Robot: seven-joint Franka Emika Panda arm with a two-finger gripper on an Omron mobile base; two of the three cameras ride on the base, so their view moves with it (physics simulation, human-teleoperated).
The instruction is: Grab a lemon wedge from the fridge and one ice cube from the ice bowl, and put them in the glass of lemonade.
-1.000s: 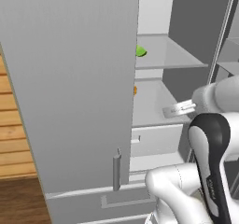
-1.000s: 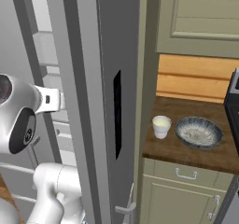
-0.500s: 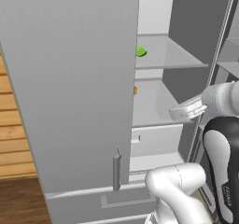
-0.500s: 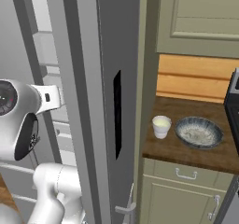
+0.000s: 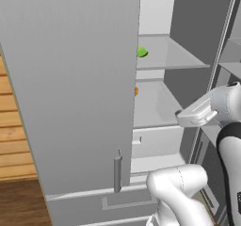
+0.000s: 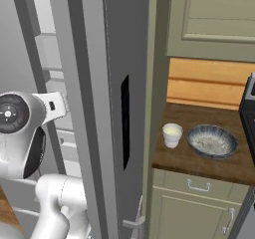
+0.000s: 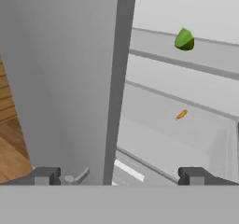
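Note:
The fridge (image 5: pixel 70 88) stands with its right door swung open toward me and its left door shut. On an upper shelf inside lies the lemon wedge (image 5: pixel 141 51), small and yellow-green, partly behind the left door's edge; it also shows in the hand view as the lemon wedge (image 7: pixel 184 39). My gripper (image 7: pixel 119 175) is open and empty, in front of the open compartment, below and short of the wedge. Its hand (image 5: pixel 200 113) hovers at the right of the opening. On the wooden counter right of the fridge stand the glass of lemonade (image 6: pixel 172 134) and the ice bowl (image 6: pixel 212 141), side by side.
A small orange item (image 5: pixel 136 91) lies on the shelf below the wedge. The shut left door's edge (image 7: pixel 119 78) runs between my fingertips. Fridge drawers (image 5: pixel 155 142) sit under the shelves. Olive-green cabinets (image 6: pixel 219 19) hang above the counter.
The hand has drifted a little to the right in the left base view as the upper arm swung right. The gripper has stayed open. The fridge and counter things have not moved.

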